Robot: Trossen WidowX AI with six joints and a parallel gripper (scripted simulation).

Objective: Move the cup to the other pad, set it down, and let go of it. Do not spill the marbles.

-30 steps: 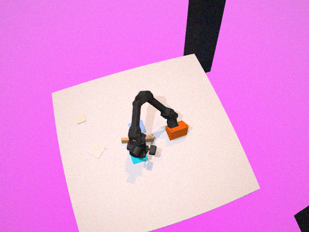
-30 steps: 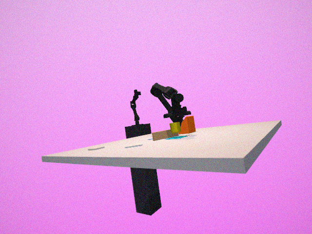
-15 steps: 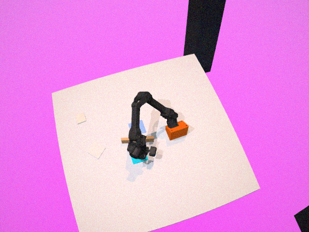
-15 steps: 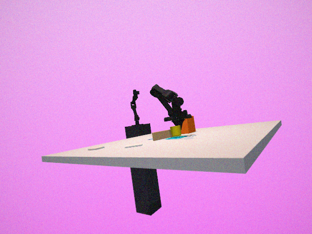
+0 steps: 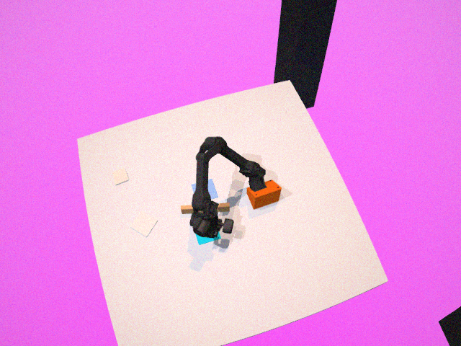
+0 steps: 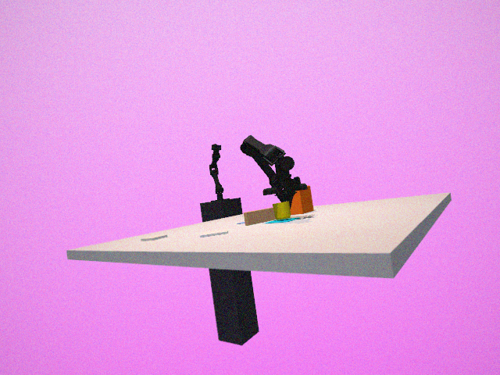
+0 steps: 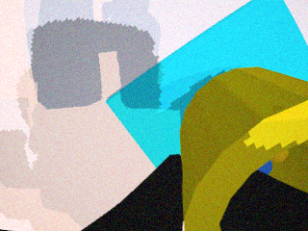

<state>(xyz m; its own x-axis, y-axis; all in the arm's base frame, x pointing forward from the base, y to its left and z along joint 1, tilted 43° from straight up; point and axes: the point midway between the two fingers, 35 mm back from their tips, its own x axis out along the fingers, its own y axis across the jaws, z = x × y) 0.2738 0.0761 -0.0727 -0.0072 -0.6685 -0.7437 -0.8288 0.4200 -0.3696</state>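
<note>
The yellow cup (image 6: 281,210) (image 7: 207,115) is upright over the cyan pad (image 5: 202,241) (image 7: 241,36), at it or just above it; whether it touches is too small to tell. In the wrist view a blue marble (image 7: 266,166) and an orange marble (image 7: 280,155) show inside the cup. My gripper (image 7: 194,164) is shut on the cup's wall, with one black finger on each side of it. In the top view the arm hides the cup. The blue pad (image 5: 212,184) lies on the other side of the wooden bar, partly behind the arm.
The wooden bar (image 5: 223,207) (image 6: 258,216) stands between the two pads, right beside the cup. An orange block (image 5: 267,199) (image 6: 305,200) is at the arm's base. Two pale flat tiles (image 5: 121,176) (image 5: 144,224) lie left of the bar in the top view.
</note>
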